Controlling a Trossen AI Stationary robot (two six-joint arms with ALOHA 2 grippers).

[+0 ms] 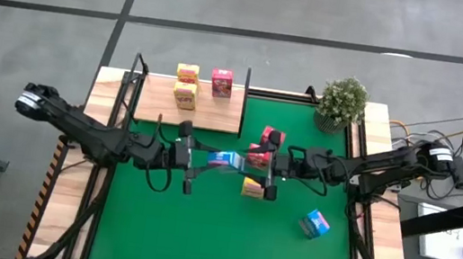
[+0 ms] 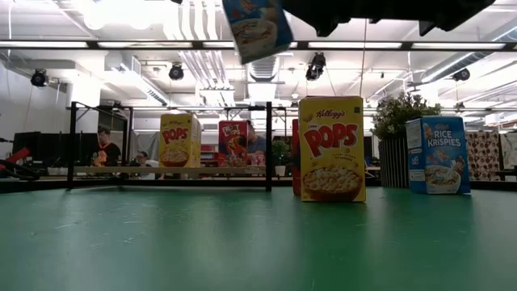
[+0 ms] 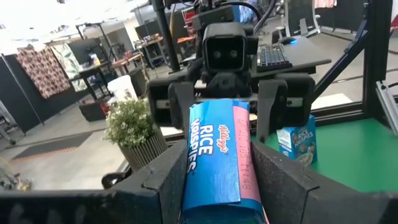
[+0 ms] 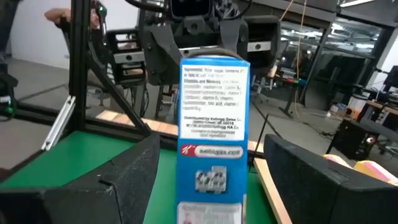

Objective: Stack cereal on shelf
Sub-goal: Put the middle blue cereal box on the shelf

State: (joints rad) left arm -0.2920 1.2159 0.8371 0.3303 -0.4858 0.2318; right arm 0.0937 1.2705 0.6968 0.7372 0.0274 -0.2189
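The left tool [image 3: 214,180] clamps a small blue cardboard cereal box [image 3: 214,155] in mid-air over the green mat, while the right tool [image 4: 211,171] stands wide, clear of the box. This looks like a handover ending; next, the left arm must carry the box to the light-wood shelf [image 1: 215,116].

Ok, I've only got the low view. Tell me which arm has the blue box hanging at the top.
Observer: The left gripper has the blue box clamped between its fingers.
Operator: Now give me the right one.
Observer: The right gripper faces it, with its fingers spread clear of the box on both sides.
Operator: Count the shelf for me.
Observer: The shelf carries a front yellow box, a rear yellow box directly behind it, and a pink box.
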